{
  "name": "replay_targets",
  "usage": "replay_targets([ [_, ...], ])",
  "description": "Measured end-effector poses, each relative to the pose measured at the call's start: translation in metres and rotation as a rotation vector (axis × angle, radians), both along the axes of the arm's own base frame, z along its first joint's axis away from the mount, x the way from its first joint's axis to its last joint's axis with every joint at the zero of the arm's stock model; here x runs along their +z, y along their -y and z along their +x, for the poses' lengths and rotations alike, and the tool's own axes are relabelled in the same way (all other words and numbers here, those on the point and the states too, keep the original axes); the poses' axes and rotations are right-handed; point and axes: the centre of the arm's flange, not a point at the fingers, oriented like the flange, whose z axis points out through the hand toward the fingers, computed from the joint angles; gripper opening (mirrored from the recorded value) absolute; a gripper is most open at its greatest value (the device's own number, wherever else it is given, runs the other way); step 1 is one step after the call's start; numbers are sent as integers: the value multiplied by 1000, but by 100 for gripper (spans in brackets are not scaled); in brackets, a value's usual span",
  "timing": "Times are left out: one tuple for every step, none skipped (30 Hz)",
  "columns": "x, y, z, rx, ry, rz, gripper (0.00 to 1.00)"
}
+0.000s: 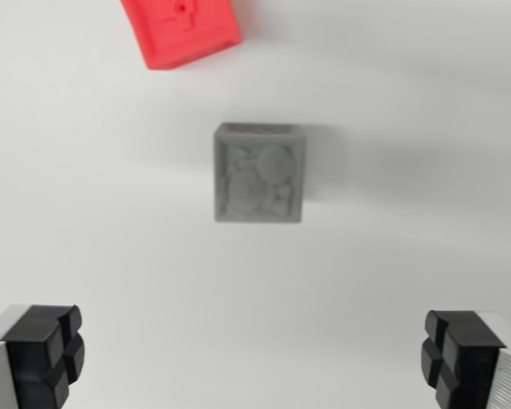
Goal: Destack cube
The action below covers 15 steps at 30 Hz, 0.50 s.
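Two cubes lie apart on the plain white tabletop (85, 213): a grey cube (259, 173) with a raised, pebbly pattern on its top face sits near the middle of the wrist view, and a red cube (180, 30), turned at an angle and cut off by the top edge, rests up and to the wrist view's left of it. Spread wide and holding nothing, the gripper (255, 358) hangs above the bare surface below the grey cube, its black fingertips (44, 354) showing in the two bottom corners.
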Motion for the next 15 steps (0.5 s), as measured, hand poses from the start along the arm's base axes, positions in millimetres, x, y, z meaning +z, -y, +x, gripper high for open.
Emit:
replay_targets([
  [4,0,0,0,0,0,100],
  [9,0,0,0,0,0,100],
  [11,0,0,0,1,0,100],
  [17,0,0,0,1,0,100],
  [21,0,0,0,1,0,100],
  [25,0,0,0,2,0,100],
  [30,0,0,0,2,0,100],
  [33,0,0,0,2,0,100],
  [37,0,0,-1,2,0,100],
  [41,0,0,-1,1,0,100],
  [43,0,0,-1,2,0,100],
  [46,0,0,-1,2,0,100],
  [50,0,1,-1,1,0,100],
  [53,0,1,-1,1,0,100],
  [56,0,1,-1,1,0,100],
])
